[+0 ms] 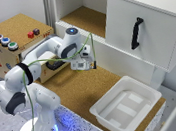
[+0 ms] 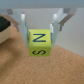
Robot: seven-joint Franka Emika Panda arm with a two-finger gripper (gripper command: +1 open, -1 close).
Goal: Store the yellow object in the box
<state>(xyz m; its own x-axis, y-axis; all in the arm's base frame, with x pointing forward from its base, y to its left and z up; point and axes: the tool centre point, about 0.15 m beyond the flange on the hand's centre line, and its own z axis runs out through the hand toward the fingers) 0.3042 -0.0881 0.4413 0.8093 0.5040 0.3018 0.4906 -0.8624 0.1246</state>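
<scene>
Jaws are gripping the yellow cube [image 2: 39,43], holding it above the desk [image 1: 75,89]; pickup's looking done. The box [image 1: 126,106] is waiting empty at four o'clock, so carrying and dropping remain.

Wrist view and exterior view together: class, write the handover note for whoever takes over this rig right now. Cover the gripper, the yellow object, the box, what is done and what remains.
Gripper: shut on the yellow object, a small cube with dark blue letters on its faces, held between the fingers above the cork surface.
Box: the white bin sits at the cork surface's edge toward the exterior view's right, nothing in it. The gripper is well short of it, near the cork-topped wooden box.
Done: the cube is grasped and lifted.
Left: carry it over the bin, lower, release inside.
</scene>
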